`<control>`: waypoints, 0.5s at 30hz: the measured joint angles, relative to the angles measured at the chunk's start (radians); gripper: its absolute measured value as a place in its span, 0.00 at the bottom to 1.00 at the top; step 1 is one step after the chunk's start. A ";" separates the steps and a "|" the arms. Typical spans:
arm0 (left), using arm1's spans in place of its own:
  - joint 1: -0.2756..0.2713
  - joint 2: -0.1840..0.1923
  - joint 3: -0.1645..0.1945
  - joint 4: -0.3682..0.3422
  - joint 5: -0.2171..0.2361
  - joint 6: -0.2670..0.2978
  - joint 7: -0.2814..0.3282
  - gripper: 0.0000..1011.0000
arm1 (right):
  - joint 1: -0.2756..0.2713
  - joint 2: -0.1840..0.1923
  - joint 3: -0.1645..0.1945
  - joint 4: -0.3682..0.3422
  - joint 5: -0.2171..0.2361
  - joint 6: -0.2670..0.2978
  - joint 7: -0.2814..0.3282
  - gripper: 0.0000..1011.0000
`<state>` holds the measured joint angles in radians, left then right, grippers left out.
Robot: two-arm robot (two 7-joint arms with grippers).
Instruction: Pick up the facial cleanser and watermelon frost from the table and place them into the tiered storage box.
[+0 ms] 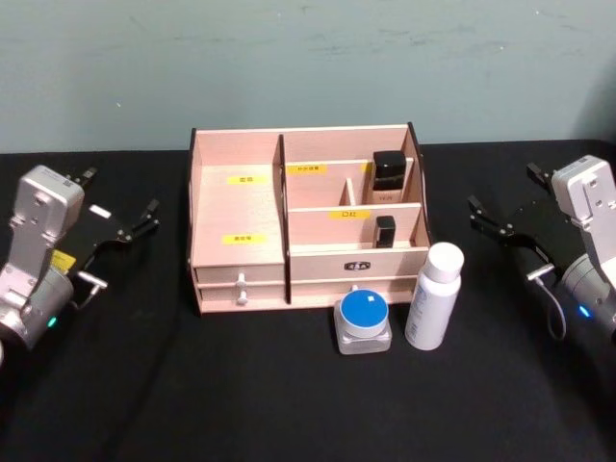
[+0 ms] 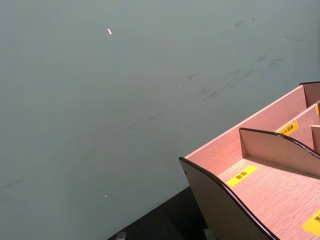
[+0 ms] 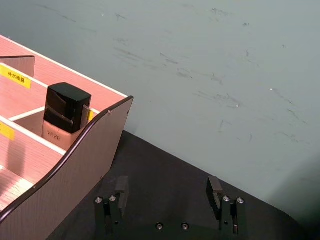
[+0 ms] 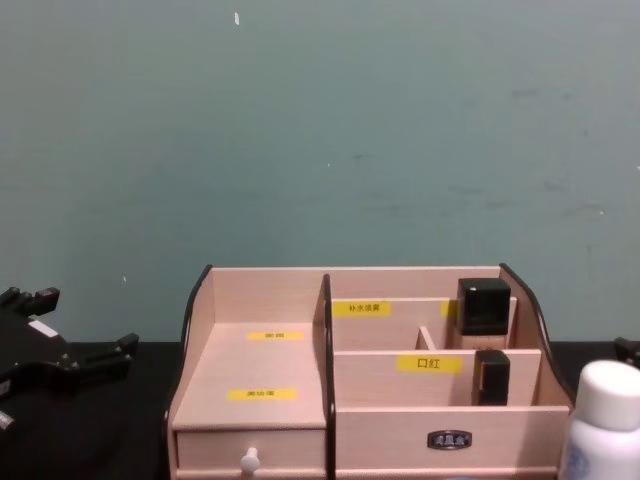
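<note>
While both arms sit at the sides of the black-covered desk (image 1: 241,404), the watermelon frost jar (image 1: 364,322), blue-lidded, stands nearest the front edge, just in front of the tiered storage box (image 1: 241,207). The facial cleanser bottle (image 1: 433,296), white and upright, stands just beside the jar on its right, near the box's front right corner. The left hand (image 1: 144,219) hovers to the left of the box, well apart from it, fingers spread and empty. The right hand (image 1: 486,219) hovers to the right of the box, fingers likewise spread and empty. The box's white-knobbed drawer (image 1: 241,287) is closed. A small black item (image 1: 385,231) stands in the middle right compartment and a black-capped bottle (image 1: 388,173) in the rear right compartment. A grey-green wall (image 1: 308,58) stands behind.
</note>
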<state>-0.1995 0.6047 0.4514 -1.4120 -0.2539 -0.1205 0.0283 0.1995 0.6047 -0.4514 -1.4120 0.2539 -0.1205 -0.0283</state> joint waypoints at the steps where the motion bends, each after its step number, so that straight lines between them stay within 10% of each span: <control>1: 0.000 0.000 0.000 0.000 0.000 0.000 0.000 0.99 | 0.000 0.000 0.000 0.000 0.000 0.000 0.000 0.99; 15: 0.000 0.000 0.000 0.000 0.000 0.000 0.000 0.99 | 0.000 0.000 0.000 0.000 0.000 0.000 0.000 0.99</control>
<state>-0.1995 0.6047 0.4514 -1.4120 -0.2539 -0.1205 0.0283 0.1995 0.6047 -0.4514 -1.4120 0.2539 -0.1205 -0.0283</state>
